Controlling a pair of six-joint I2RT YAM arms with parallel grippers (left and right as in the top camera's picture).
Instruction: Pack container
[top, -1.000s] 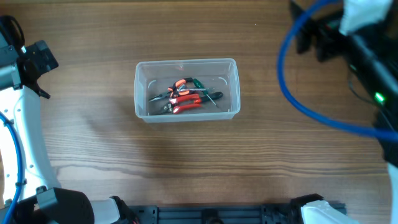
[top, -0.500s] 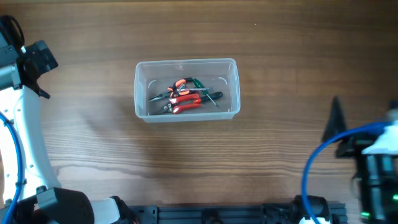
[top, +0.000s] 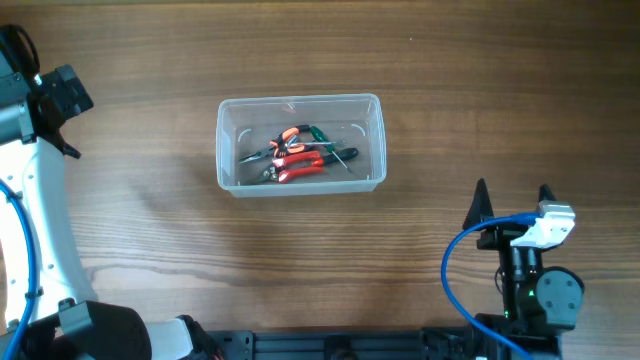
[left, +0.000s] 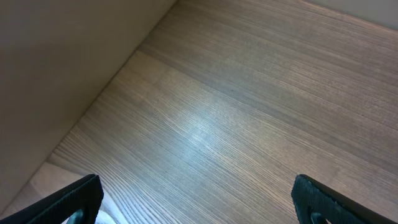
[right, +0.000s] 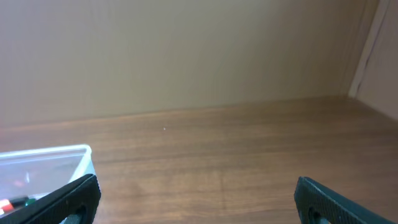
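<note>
The clear plastic container (top: 300, 143) sits in the middle of the wooden table. Inside it lie red-handled pliers (top: 295, 160) and a green-handled tool (top: 325, 137). Its right corner also shows in the right wrist view (right: 46, 163). My right gripper (top: 511, 203) is open and empty near the table's front right, well clear of the container; its fingers frame bare wood in the right wrist view (right: 196, 196). My left gripper (top: 60, 110) is at the far left edge, open and empty over bare wood in the left wrist view (left: 196, 196).
A blue cable (top: 455, 280) loops beside the right arm at the front edge. A wall runs along the table's far side (right: 186, 56). The left arm's white link (top: 40, 230) lies along the table's left side.
The right arm has swung from the back right corner down to the front right, and its gripper now points toward the table's far side. The left arm and the container have not moved.
</note>
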